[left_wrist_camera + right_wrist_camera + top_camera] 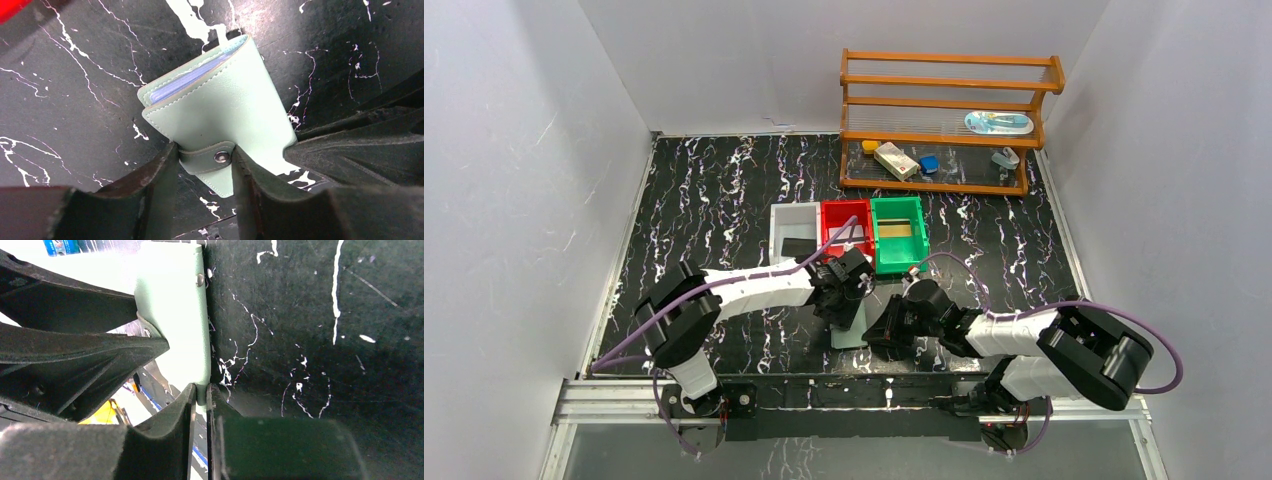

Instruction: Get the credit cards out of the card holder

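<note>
Card holder [225,105], snapped shut: left gripper [204,150] closes on its tab [210,159], right gripper [201,390] pinches its edge. A slipping tab would likely leave it closed.

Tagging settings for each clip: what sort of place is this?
Probably a lab robot test cell: plain white walls box in a black marbled table, with colored sorting bins and a wooden rack.
</note>
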`<state>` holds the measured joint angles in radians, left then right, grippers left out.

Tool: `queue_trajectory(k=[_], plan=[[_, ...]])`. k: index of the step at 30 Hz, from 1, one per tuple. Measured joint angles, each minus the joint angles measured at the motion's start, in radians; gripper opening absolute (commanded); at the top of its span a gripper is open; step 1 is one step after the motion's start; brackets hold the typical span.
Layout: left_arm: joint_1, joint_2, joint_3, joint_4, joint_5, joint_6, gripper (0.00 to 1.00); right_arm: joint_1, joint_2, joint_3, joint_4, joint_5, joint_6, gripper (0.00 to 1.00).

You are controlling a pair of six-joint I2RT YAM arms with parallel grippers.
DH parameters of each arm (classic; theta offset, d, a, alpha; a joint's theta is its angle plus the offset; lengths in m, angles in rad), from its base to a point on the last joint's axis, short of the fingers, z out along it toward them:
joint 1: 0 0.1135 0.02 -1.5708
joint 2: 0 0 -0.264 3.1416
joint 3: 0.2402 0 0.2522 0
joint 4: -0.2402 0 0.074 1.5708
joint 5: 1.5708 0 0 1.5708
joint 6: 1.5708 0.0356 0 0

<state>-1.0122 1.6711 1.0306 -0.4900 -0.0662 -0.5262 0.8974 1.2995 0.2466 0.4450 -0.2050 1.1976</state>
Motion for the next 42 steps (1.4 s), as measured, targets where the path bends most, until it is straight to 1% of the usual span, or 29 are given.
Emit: queue_trajectory(k=[1, 5, 11, 19, 20, 26, 29, 32, 38, 42], plan=[[-0.002, 0.004, 0.007, -0.008, -0.008, -0.005, 0.26, 0.0, -0.002, 0.0, 0.0, 0.001, 0.002, 0.12], [-0.012, 0.006, 0.017, -0.02, -0.042, -0.023, 0.2, 0.002, -0.017, 0.0, -0.006, 0.014, 0.003, 0.12], [-0.017, -0.024, -0.013, 0.013, -0.067, -0.055, 0.18, 0.003, -0.051, 0.0, -0.04, 0.05, 0.01, 0.11], [-0.019, -0.136, -0.097, 0.074, -0.099, -0.094, 0.19, 0.008, -0.099, 0.0, -0.057, 0.079, 0.04, 0.1], [-0.019, -0.145, -0.101, 0.078, -0.104, -0.097, 0.19, 0.008, -0.103, 0.0, -0.057, 0.083, 0.043, 0.08], [-0.022, -0.168, -0.127, 0.102, -0.115, -0.113, 0.21, 0.008, -0.107, 0.0, -0.064, 0.095, 0.055, 0.07], [-0.021, -0.19, -0.15, 0.123, -0.109, -0.124, 0.23, 0.008, -0.109, 0.0, -0.075, 0.099, 0.059, 0.07], [0.003, -0.229, -0.192, 0.158, -0.071, -0.136, 0.25, 0.008, -0.109, 0.001, -0.075, 0.101, 0.065, 0.07], [0.083, -0.295, -0.259, 0.203, 0.029, -0.14, 0.26, 0.008, -0.109, 0.008, -0.068, 0.105, 0.077, 0.07], [0.156, -0.34, -0.302, 0.18, 0.026, -0.132, 0.26, 0.007, -0.106, -0.002, -0.154, 0.124, 0.073, 0.04]])
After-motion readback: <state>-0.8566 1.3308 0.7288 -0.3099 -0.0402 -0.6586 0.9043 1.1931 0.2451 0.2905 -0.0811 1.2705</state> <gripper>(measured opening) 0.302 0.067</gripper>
